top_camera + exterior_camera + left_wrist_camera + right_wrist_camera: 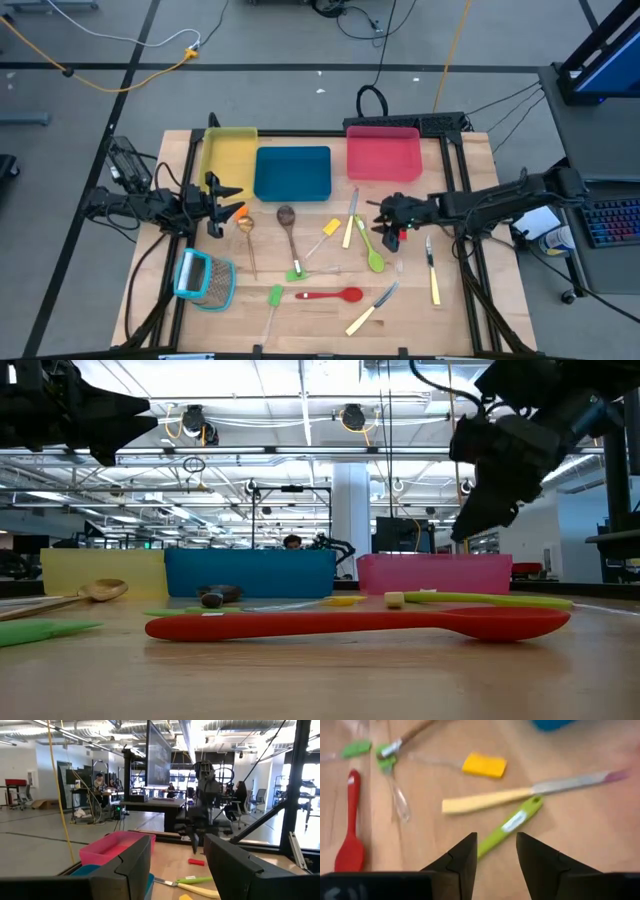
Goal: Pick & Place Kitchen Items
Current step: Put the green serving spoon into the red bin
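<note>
My right gripper [385,222] is open and hangs above the handle of the green spoon [371,250], which lies flat on the table; the right wrist view shows the handle [512,824] just ahead of the fingertips [496,845]. A cream-handled knife [485,800] and a yellow spatula [484,765] lie beside it. The red spoon [330,295] lies nearer the front edge. My left gripper [215,205] is open and empty, raised above the table's left side [177,855]. Wooden spoons [247,235] lie near it.
Yellow [230,155], blue [292,172] and red [383,152] trays stand along the far edge. A light-blue-framed grater [205,278] lies front left. More knives [432,275] and a green spatula [274,297] are scattered toward the front. A small red piece [392,238] lies by my right gripper.
</note>
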`<act>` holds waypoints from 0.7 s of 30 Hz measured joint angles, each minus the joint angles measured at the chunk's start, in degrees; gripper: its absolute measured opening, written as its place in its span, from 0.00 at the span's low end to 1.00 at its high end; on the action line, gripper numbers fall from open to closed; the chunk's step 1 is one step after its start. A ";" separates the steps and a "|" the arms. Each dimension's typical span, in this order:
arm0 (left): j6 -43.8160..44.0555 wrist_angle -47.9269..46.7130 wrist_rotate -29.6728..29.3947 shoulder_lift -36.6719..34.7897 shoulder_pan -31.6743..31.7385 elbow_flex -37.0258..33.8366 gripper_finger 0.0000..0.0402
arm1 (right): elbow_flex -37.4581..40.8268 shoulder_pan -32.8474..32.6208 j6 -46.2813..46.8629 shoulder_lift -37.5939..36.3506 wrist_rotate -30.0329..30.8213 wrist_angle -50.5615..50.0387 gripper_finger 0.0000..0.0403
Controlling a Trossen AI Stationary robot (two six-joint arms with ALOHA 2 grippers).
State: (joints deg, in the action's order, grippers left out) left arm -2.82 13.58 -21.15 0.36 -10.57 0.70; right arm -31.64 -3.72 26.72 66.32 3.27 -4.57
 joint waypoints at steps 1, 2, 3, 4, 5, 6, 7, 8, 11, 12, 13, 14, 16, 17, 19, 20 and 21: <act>0.03 0.00 0.00 0.00 0.00 -0.01 0.48 | 0.00 -0.42 0.50 1.28 -0.15 0.09 0.32; 0.03 0.00 0.00 0.00 0.00 0.01 0.48 | 0.00 -0.82 1.05 2.62 -0.09 0.13 0.32; 0.09 -0.02 0.00 0.00 0.00 0.01 0.48 | 0.00 -1.18 1.57 4.06 0.02 0.47 0.32; 0.10 -0.02 -0.01 0.01 0.00 0.00 0.48 | 0.00 -1.53 2.16 5.52 0.52 1.33 0.32; 0.10 -0.02 0.00 0.00 0.00 0.01 0.48 | 0.00 -1.93 2.57 6.80 1.15 2.32 0.32; 0.10 -0.02 0.00 0.00 0.00 0.01 0.48 | 0.00 -2.25 2.59 7.97 1.18 3.47 0.32; 0.10 -0.02 -0.02 0.00 0.00 0.01 0.48 | 0.00 -2.59 2.54 9.04 1.20 4.86 0.32; 0.10 -0.02 0.00 0.02 0.00 0.01 0.48 | 0.00 -2.96 2.30 10.07 1.17 6.35 0.32; 0.10 -0.02 -0.05 0.00 0.00 0.00 0.48 | 0.00 -3.66 1.47 12.24 1.09 10.05 0.32; 0.10 -0.02 -0.26 0.00 0.00 0.00 0.48 | 0.00 -3.72 1.54 12.78 1.11 10.74 0.32; 0.10 -0.02 -0.62 0.00 0.00 0.01 0.48 | -0.02 -3.87 2.05 13.21 1.17 10.85 0.32; 0.10 -0.03 -1.18 0.01 0.00 0.00 0.48 | -0.02 -3.87 2.45 13.59 1.25 10.44 0.32; 0.10 -0.05 -2.11 0.00 0.00 0.01 0.48 | -0.02 -3.87 2.60 14.87 1.38 10.25 0.32; 0.08 -0.07 -2.54 0.00 0.00 0.01 0.48 | -0.02 -3.87 2.66 15.62 1.36 10.49 0.32; 0.10 -0.07 -2.88 0.00 0.00 0.01 0.48 | -0.02 -3.87 3.16 17.30 1.22 11.84 0.32; 0.08 -0.07 -2.91 0.00 0.00 0.01 0.48 | -0.03 -3.89 3.24 18.28 1.24 13.09 0.32; 0.09 -0.08 -2.91 0.01 0.00 0.01 0.48 | -0.04 -3.89 3.28 19.13 1.27 13.91 0.32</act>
State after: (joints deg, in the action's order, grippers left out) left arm -2.73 13.50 -24.05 0.37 -10.57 0.71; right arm -31.68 -7.61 30.00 85.45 4.54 9.34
